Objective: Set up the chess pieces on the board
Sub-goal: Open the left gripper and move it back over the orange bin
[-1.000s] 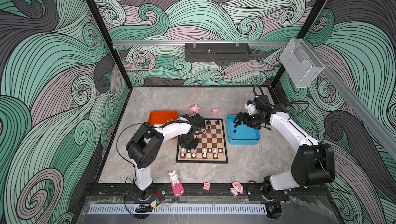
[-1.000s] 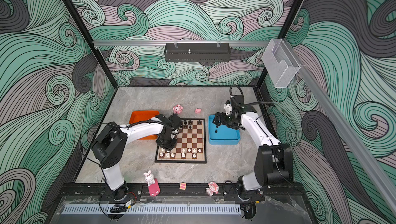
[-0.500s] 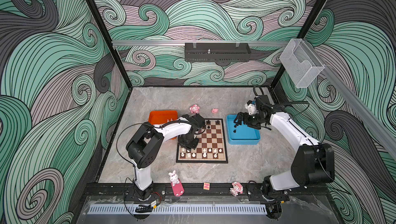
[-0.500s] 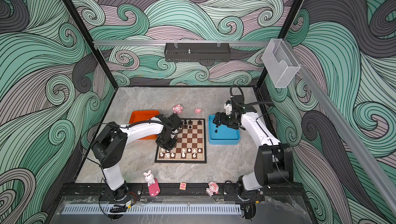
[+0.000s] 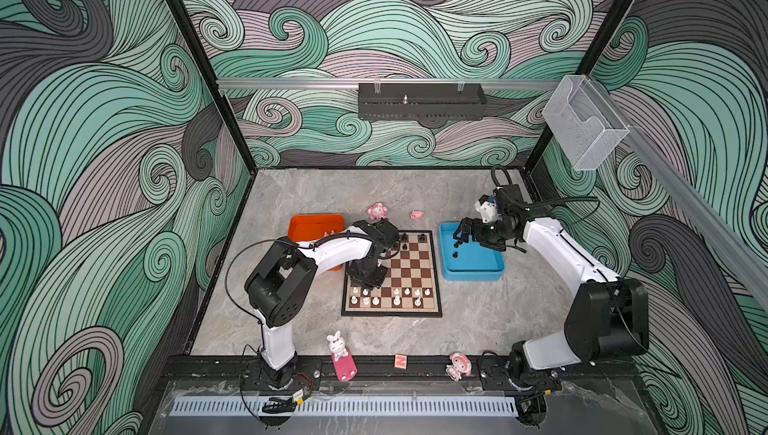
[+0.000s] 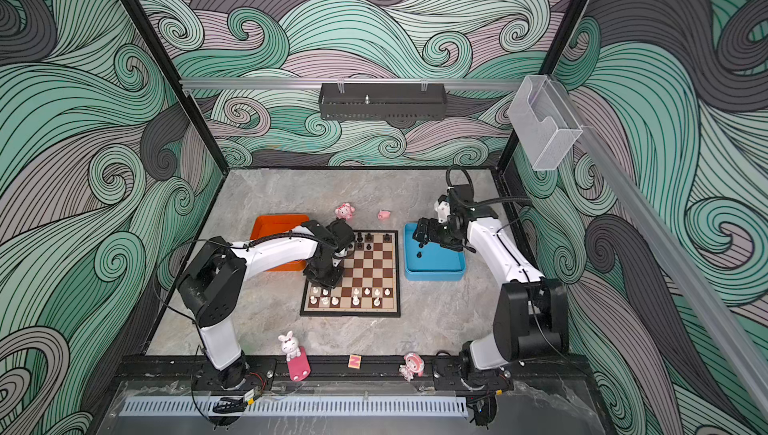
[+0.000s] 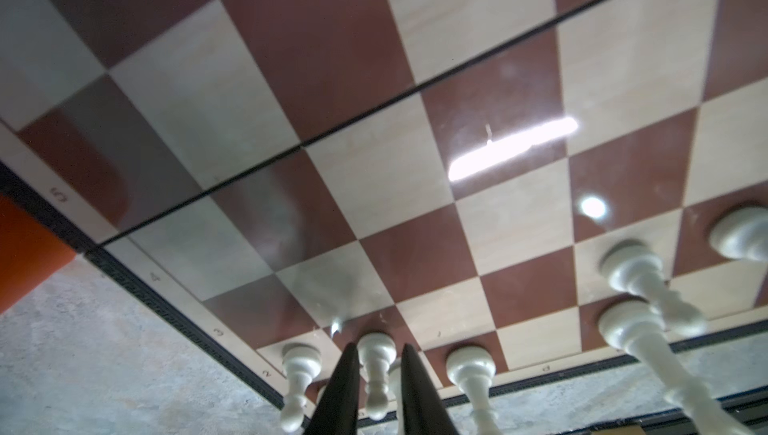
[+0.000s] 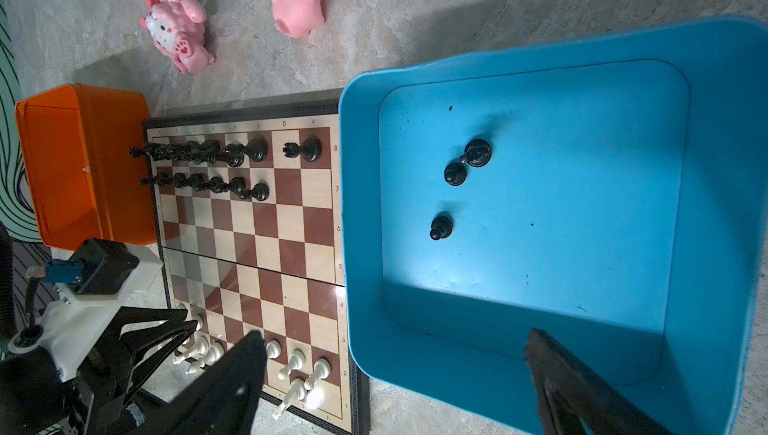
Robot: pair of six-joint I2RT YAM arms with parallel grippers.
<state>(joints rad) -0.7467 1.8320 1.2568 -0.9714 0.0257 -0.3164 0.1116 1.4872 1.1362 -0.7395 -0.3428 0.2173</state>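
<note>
The board (image 5: 415,270) lies mid-table. White chess pieces (image 5: 397,299) stand along its near rows. Black ones (image 8: 208,183) fill most of the two far rows. My left gripper (image 5: 368,283) is down at the near-left corner of the board. In the left wrist view it (image 7: 379,349) is open only a little, astride an upright white pawn (image 7: 376,370) with a thin gap on each side. My right gripper (image 8: 395,374) is open wide and empty above the blue tray (image 8: 706,204). Three black pieces (image 8: 454,174) lie loose in that tray.
An orange tray (image 5: 316,225) sits left of the board, partly under my left arm. Two pink toys (image 5: 377,211) (image 5: 416,215) lie behind the board. A bunny figurine (image 5: 338,345), a small block (image 5: 400,361) and another pink toy (image 5: 459,366) stand at the front rail.
My left gripper's jaws have parted a little around the white pawn. Neither arm has visibly shifted.
</note>
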